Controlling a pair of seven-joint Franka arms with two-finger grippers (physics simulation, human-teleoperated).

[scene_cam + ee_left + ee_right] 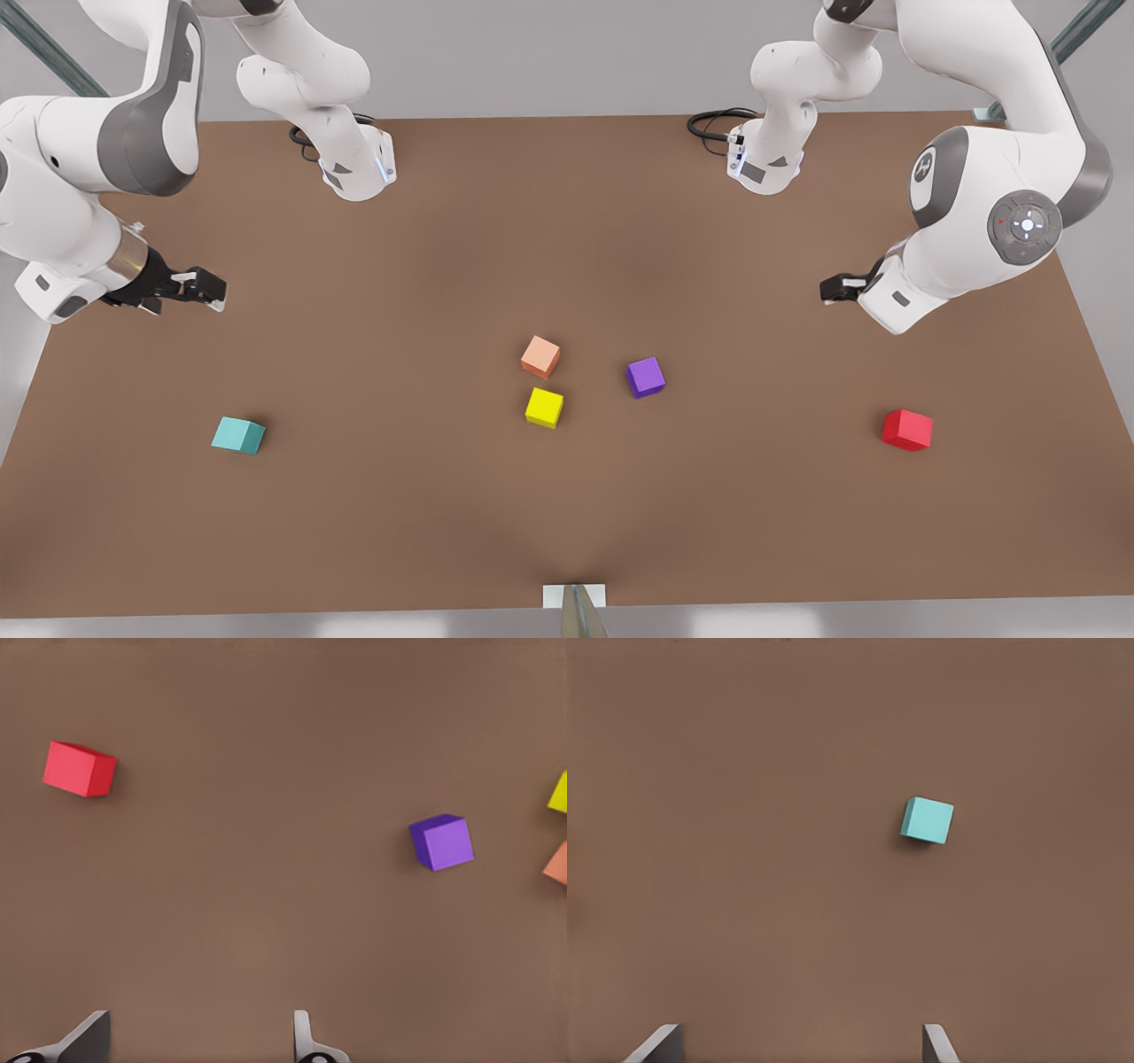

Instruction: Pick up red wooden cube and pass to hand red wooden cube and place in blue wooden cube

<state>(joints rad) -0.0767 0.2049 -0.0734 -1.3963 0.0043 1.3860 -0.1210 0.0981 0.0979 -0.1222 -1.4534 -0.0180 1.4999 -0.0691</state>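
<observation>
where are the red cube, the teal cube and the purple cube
red cube (pixel 906 430), front view, its top face
teal cube (pixel 237 435), front view, its top face
purple cube (pixel 646 377), front view, its top face

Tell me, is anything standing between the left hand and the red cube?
Nothing visible. The left hand, open, hovers at the front view's right, and only bare table lies between it and the red cube. The purple cube sits off toward the middle, out of that path.

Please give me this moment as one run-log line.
stage: before pickup | red wooden cube: on table, untouched | blue wooden cube: on table | left tool: open, empty | right tool: open, empty
</observation>
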